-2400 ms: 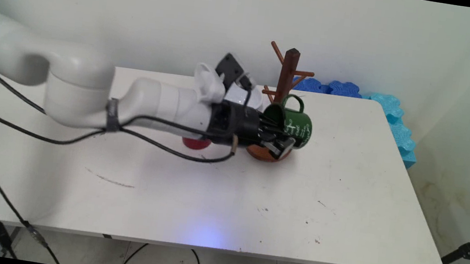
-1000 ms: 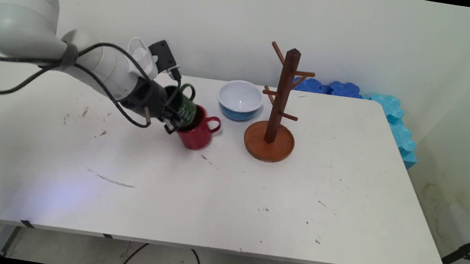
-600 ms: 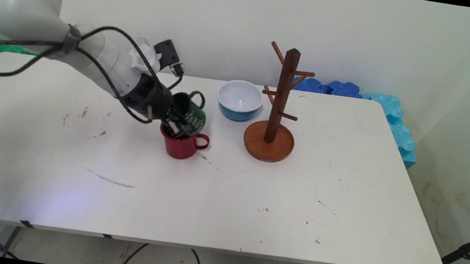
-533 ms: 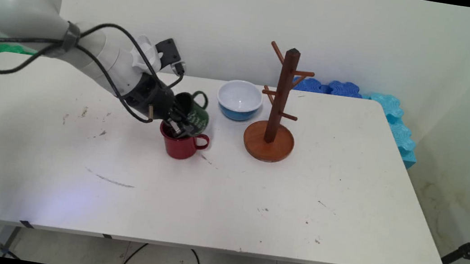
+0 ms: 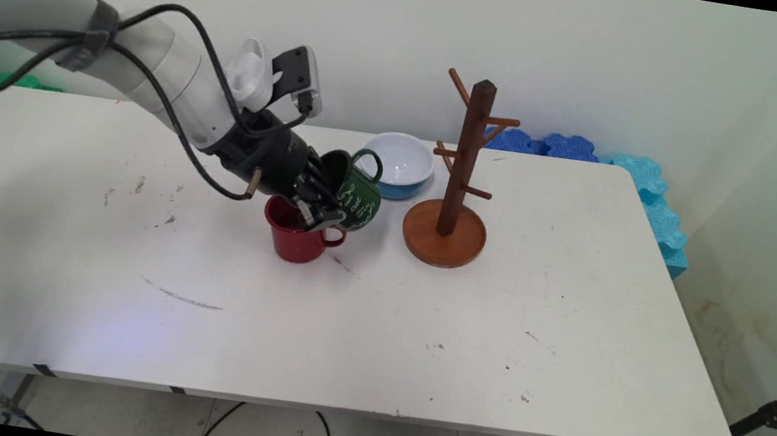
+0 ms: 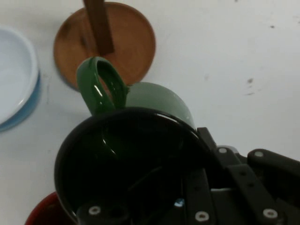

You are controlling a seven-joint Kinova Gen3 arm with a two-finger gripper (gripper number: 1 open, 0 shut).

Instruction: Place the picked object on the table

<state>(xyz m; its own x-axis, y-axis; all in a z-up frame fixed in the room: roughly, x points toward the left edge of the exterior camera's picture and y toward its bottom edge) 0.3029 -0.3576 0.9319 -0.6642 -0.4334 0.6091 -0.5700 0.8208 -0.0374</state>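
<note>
Bare tabletop fills the near half of the white table (image 5: 356, 349), so there is plenty of open room toward the front edge and to the right. Further in stands a red mug (image 5: 298, 234), upright, its handle to the right. Just above it the gripper (image 5: 321, 203) is clamped on the rim wall of a green mug (image 5: 354, 195), one finger inside the mouth and one outside; this pinch carries the mug tilted, mouth toward the arm and handle (image 6: 101, 84) uppermost. The green mug hangs clear of the table, very close over the red mug's rim; whether they touch I cannot tell. Beyond to the right stands a wooden mug tree (image 5: 460, 175), with a blue-and-white bowl (image 5: 399, 165) near it. Space there is tight.
</note>
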